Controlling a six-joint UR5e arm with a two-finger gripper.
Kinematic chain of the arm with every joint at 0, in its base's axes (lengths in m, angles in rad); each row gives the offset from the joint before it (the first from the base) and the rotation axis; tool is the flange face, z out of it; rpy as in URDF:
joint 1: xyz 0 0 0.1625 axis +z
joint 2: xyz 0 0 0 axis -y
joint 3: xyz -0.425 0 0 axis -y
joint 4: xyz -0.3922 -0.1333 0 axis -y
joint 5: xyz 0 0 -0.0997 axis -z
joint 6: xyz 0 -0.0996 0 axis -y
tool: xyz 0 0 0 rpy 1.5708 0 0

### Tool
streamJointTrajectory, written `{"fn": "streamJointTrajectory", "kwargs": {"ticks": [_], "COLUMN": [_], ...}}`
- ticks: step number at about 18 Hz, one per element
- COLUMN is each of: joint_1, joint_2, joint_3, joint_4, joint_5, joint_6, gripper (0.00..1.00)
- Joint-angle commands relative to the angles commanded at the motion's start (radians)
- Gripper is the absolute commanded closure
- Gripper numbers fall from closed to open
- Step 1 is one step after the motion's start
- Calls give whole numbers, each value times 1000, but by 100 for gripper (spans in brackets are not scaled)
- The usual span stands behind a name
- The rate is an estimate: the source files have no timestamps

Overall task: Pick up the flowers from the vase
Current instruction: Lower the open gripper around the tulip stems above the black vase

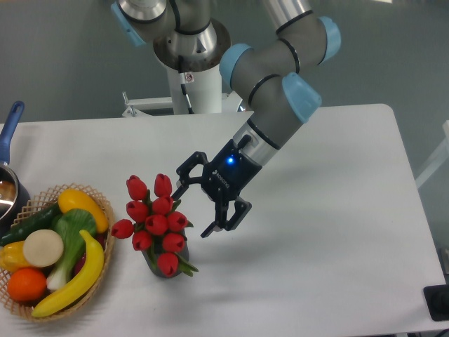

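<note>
Red buds crowd the lower left of my view: the flowers (156, 221) stand bunched in the vase (163, 267), which I can only glimpse as a dark sliver under the lowest bud and the green leaves. The vase sits on the white table (330, 232), just to the right of a wicker basket (98, 261).

My gripper (191, 210) hangs just to the right of the flowers, at about the height of the upper buds, tilted down and to the left. Its jaws are spread wide apart with nothing between them. One fingertip is right beside the top right buds; I cannot tell whether it touches them. The other fingertip is lower, level with the middle of the bunch and a little clear of it. A blue light glows on the gripper body.

In the basket I see a banana (74, 279), an orange (28, 283), a cucumber and other produce. A pot with a blue handle (10, 126) shows at the left edge.
</note>
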Motion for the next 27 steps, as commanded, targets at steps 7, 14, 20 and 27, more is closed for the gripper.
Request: {"fn": "streamJointTrajectory", "kwargs": {"ticks": [7, 14, 20, 27], "joint_1": [-29, -43, -46, -58], "joint_2": [-25, -22, -23, -34], "joint_3": [-2, -14, -5, 0], "joint_4": [48, 68, 71, 86], "joint_5": [0, 0, -3, -2], "joint_6": [-84, -86, -75, -69], "gripper": [0, 0, 0, 0]}}
